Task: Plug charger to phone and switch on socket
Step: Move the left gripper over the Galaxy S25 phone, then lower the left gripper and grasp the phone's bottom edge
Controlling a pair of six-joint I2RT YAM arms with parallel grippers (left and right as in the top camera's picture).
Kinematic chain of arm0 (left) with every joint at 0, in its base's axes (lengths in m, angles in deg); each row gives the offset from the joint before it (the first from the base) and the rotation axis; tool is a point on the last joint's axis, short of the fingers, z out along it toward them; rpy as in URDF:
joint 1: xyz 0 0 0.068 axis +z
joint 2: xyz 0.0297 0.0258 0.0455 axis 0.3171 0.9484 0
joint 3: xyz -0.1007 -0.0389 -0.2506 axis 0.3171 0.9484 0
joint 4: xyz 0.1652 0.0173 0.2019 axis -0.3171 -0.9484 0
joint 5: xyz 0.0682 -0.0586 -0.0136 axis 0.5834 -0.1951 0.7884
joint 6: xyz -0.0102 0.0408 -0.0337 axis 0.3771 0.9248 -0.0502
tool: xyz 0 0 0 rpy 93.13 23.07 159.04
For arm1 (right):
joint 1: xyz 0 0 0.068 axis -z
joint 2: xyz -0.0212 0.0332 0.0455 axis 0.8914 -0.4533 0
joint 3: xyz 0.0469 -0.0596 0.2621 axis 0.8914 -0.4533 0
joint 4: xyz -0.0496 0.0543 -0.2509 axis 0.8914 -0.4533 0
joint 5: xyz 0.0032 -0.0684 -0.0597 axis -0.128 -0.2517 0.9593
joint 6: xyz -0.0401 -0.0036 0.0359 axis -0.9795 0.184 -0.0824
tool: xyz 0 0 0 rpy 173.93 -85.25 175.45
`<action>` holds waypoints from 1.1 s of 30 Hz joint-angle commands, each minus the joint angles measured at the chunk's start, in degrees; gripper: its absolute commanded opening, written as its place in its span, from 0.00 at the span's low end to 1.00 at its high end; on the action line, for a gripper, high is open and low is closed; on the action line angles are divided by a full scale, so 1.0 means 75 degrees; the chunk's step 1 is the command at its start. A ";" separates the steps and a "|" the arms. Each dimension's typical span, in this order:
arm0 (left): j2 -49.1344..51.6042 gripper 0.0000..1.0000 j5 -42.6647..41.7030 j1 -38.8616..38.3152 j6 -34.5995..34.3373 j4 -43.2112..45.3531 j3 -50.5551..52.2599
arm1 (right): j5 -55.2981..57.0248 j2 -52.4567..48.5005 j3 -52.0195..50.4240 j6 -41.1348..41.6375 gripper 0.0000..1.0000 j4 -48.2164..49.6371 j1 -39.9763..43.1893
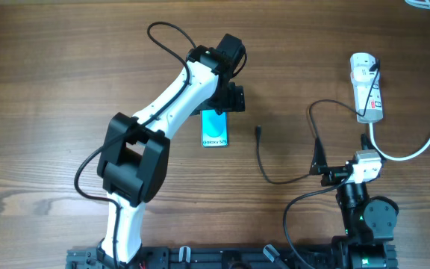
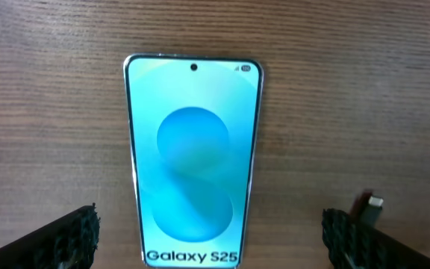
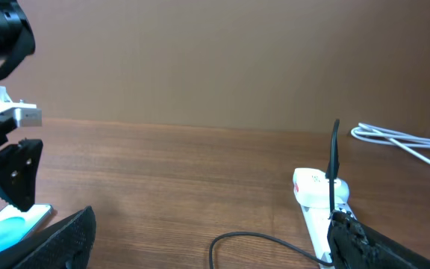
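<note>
The phone (image 1: 215, 131) lies flat on the wooden table, cyan screen up, with the dark text at its near end. My left gripper (image 1: 228, 98) is open just above its far end. In the left wrist view the phone (image 2: 192, 157) lies between the spread fingers of the left gripper (image 2: 207, 243). The charger (image 1: 260, 153) is a thin black cable curving across the table. Its plug tip (image 1: 258, 131) lies right of the phone and also shows in the left wrist view (image 2: 373, 203). The white socket (image 1: 366, 88) lies at the far right. My right gripper (image 1: 323, 168) is open and empty, near the cable.
A thick white lead (image 1: 424, 142) runs from the socket along the right edge. In the right wrist view the socket (image 3: 316, 198) is at the right, the charger cable (image 3: 260, 239) loops between the fingers of the right gripper (image 3: 211, 243), and the phone (image 3: 6, 228) is at the left.
</note>
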 commanded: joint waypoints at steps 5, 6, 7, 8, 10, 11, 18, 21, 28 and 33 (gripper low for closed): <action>0.0452 1.00 0.0242 0.0114 0.0332 0.0224 -0.0087 | 0.0070 0.0052 -0.0012 -0.0134 1.00 0.0023 -0.0038; 0.0463 1.00 0.0341 0.0117 0.0332 0.0245 -0.0087 | 0.0070 0.0052 -0.0012 -0.0134 1.00 0.0023 -0.0038; 0.0463 1.00 0.0367 0.0117 0.0335 0.0259 -0.0087 | 0.0073 0.0052 -0.0012 -0.0134 1.00 0.0023 -0.0038; 0.0463 1.00 0.0361 0.0122 0.0332 0.0283 -0.0087 | 0.0070 0.0052 -0.0012 -0.0134 1.00 0.0023 -0.0038; 0.0463 1.00 0.0358 0.0122 0.0326 0.0294 -0.0087 | 0.0070 0.0052 -0.0012 -0.0134 1.00 0.0020 -0.0038; 0.0463 1.00 0.0358 0.0122 0.0323 0.0289 -0.0087 | 0.0070 0.0052 -0.0012 -0.0134 1.00 0.0023 -0.0038; 0.0463 1.00 0.0356 0.0128 0.0300 0.0274 -0.0087 | 0.0070 0.0052 -0.0012 -0.0131 1.00 0.0023 -0.0038; 0.0466 1.00 0.0358 0.0128 0.0300 0.0286 -0.0009 | 0.0070 0.0052 -0.0012 -0.0134 1.00 0.0020 -0.0038; 0.0466 1.00 0.0356 0.0119 0.0303 0.0729 0.0545 | 0.0070 0.0052 -0.0012 -0.0134 1.00 0.0020 -0.0038; 0.0466 1.00 0.0356 0.0111 0.0297 0.0845 0.0557 | 0.0070 0.0052 -0.0012 -0.0134 1.00 0.0023 -0.0038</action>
